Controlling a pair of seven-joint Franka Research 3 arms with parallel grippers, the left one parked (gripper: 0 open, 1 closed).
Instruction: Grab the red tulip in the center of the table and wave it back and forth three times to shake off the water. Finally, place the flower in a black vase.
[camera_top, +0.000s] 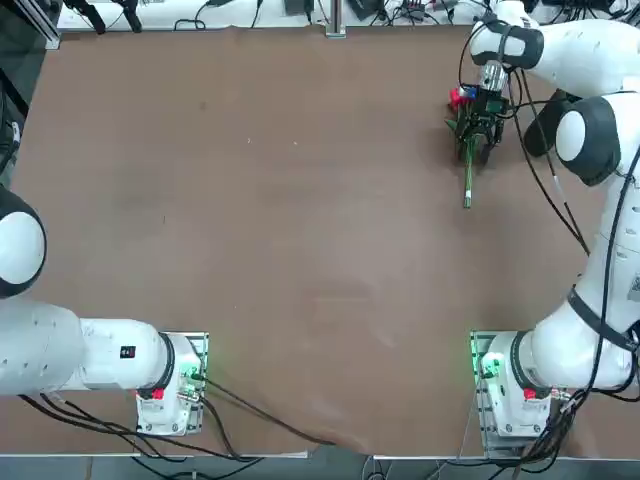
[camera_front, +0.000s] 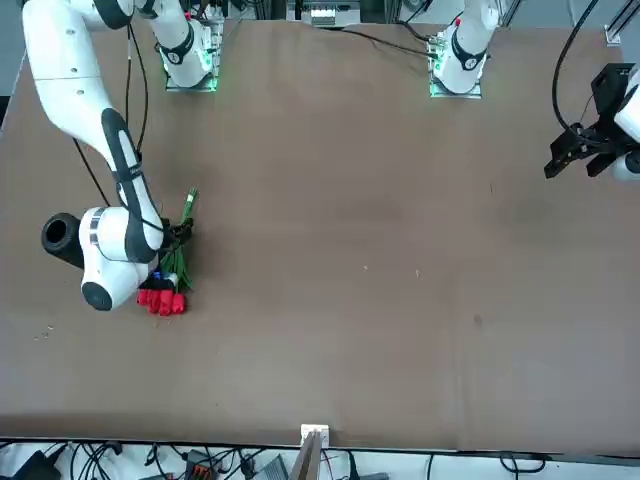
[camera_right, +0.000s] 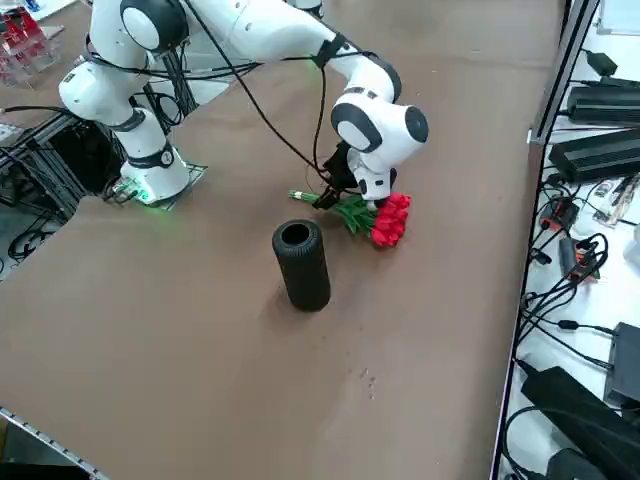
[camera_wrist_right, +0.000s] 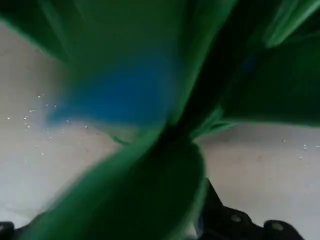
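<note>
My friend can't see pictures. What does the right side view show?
The right gripper is down at the leaves of the red tulip, which lies on the brown table. Just in front of it, apart from it, stands the black vase, upright with its round mouth open.

The right arm reaches far forward, its claw (camera_top: 478, 138) lowered near the tabletop.

Brown table (camera_top: 300, 250): black vase (camera_right: 301, 265), red tulip (camera_right: 375, 217).
</note>
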